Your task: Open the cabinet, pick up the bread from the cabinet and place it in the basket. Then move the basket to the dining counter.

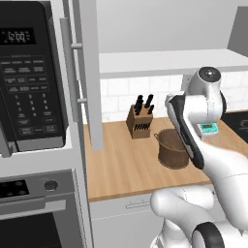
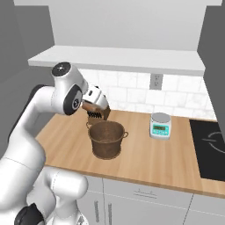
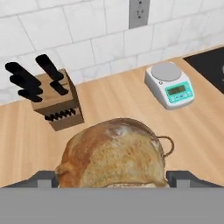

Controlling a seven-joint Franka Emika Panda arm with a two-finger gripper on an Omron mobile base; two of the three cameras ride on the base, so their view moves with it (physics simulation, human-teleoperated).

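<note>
**Tool w/ bread over basket — release step**

Tool (image 3: 112,178) sat w/ jaws spread wide, one fingertip showing on each side of the bread (image 3: 113,153), so the roll looked held betw. them at near full spread. In hand view bread hung right over the basket (image 3: 168,145), hiding most of it; one loop handle poked out at its side. Basket stood upright on the wooden table (image 2: 145,160), just in front of the knife block (image 3: 56,105). Further back: kitchen scale (image 2: 160,125), then tiled wall w/ outlet (image 3: 139,12).

Judgement: step was the drop into basket. To do it well: centre roll over the mouth, lower till close to rim, then let go, so it can't bounce out or tip the basket. Cabinet door (image 1: 89,72) stood open at left.
</note>
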